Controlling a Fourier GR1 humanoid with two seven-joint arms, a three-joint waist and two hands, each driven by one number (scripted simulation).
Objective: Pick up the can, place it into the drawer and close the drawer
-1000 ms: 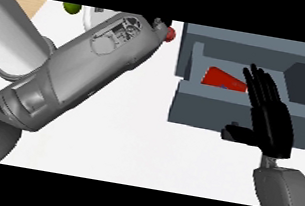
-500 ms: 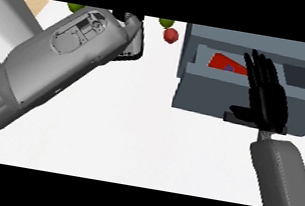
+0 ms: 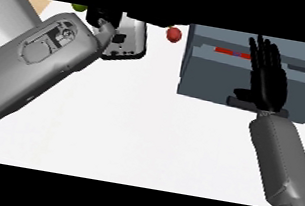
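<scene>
The drawer (image 3: 256,84) stands nearly shut, with only a narrow gap along its upper edge. A sliver of red in that gap is probably the can (image 3: 229,52), so the placing looks done and only the last bit of closing remains. The right hand (image 3: 267,81) lies flat against the drawer front, fingers straight and together. The left hand (image 3: 102,18) is partly cut off by the top of the view, beyond its own grey forearm; its fingers cannot be made out. A small red object (image 3: 173,34) and a partly cut-off green one (image 3: 78,7) are beside it.
</scene>
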